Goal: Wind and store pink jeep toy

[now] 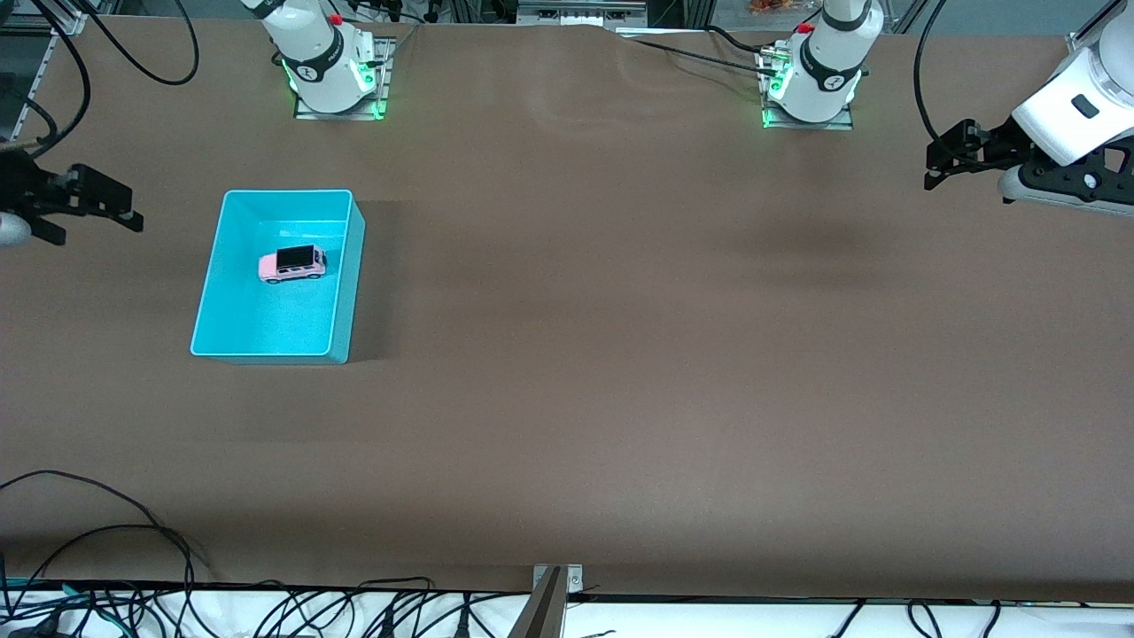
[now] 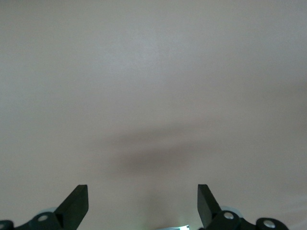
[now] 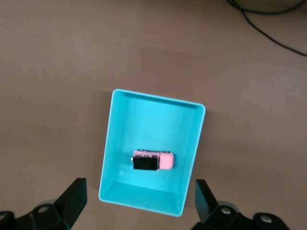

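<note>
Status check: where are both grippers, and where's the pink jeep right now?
Left gripper open, empty, over bare table at its own end. Right gripper open, empty, beside the turquoise bin. Pink jeep toy sits upright in the bin. Nothing in the way.

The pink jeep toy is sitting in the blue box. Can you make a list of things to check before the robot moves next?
1. Pink jeep toy inside the turquoise bin, upright on its wheels: ok.
2. Bin flat on the table, toward the right arm's end: ok.
3. Right gripper open and empty, up beside the bin: ok.
4. Left gripper open, empty, waiting over bare table: ok.
5. Toy wound up already: cannot tell.
</note>
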